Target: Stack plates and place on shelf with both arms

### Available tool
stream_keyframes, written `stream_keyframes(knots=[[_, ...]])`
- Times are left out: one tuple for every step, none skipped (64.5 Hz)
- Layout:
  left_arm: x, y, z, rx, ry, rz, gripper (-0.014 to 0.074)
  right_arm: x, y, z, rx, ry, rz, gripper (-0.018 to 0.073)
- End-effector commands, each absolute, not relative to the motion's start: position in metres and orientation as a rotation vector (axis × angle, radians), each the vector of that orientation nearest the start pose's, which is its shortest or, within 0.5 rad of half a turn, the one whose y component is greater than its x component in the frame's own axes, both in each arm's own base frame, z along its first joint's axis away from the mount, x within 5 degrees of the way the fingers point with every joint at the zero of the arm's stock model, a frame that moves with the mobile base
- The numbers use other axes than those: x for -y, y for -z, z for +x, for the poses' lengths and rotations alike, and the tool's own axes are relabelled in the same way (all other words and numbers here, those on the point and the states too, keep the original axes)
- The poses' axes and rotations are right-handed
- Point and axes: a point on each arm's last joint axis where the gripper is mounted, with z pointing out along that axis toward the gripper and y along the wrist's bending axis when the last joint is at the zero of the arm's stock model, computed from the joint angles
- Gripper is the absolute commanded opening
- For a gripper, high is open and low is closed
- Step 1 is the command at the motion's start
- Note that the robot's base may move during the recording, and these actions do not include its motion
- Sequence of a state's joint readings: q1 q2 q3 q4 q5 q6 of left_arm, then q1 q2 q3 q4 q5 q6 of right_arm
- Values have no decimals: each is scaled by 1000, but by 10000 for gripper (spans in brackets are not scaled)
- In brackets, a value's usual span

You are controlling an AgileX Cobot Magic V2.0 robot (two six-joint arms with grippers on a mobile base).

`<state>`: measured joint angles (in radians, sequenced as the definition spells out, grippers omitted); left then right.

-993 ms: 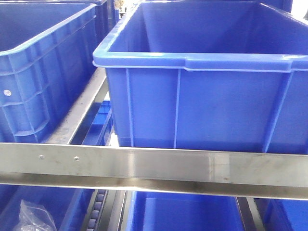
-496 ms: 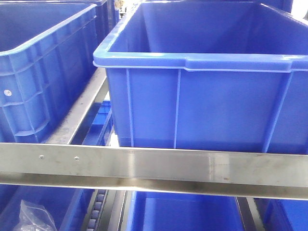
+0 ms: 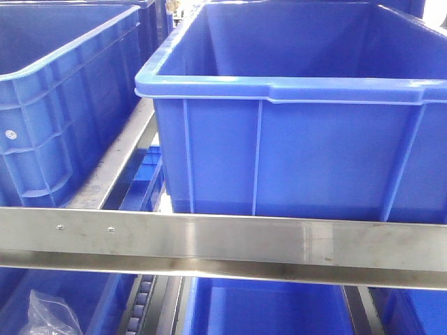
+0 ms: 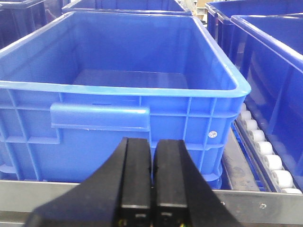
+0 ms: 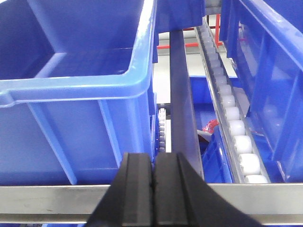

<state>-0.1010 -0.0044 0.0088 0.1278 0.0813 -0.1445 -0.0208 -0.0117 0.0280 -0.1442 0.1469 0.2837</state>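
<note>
Now both our grippers are clenched on nothing, and no plates show in any view.

Closest, our left gripper (image 4: 151,182) and right gripper (image 5: 154,189) have their fingers pressed together above a steel rail (image 3: 223,241). Behind the rail we see blue bins (image 3: 293,139) on the shelf, and white rollers (image 5: 234,127) run between them; a plastic bag (image 3: 49,314) lies lower.
</note>
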Motion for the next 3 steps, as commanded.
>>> stream_keyframes(knots=[[6, -212, 54, -1457, 109, 63, 90, 2, -199, 55, -1539, -71, 127, 66], [6, -212, 54, -1457, 109, 63, 90, 2, -199, 55, -1539, -71, 127, 66], [6, -212, 54, -1457, 109, 63, 90, 2, -199, 55, -1539, -71, 127, 66]])
